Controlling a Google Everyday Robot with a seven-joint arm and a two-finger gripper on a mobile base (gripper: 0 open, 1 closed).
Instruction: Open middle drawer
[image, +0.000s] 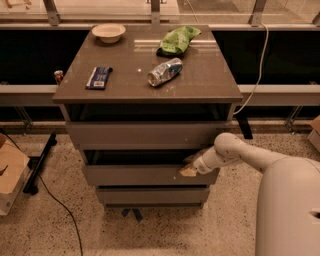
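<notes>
The middle drawer (140, 175) is the wide grey-brown panel between the taller top drawer (145, 135) and the small bottom drawer (150, 195) of the cabinet. A dark gap shows above its front, so it stands out a little from the cabinet. My gripper (189, 170) reaches in from the right on the white arm (235, 152). It sits at the top edge of the middle drawer's front, near the right end, and touches it.
On the cabinet top (125, 82) lie a bowl (108, 32), a green bag (177, 40), a crushed can (165, 71) and a dark packet (98, 77). A cardboard box (10, 172) and cables lie on the floor to the left. My white base (287, 210) fills the lower right.
</notes>
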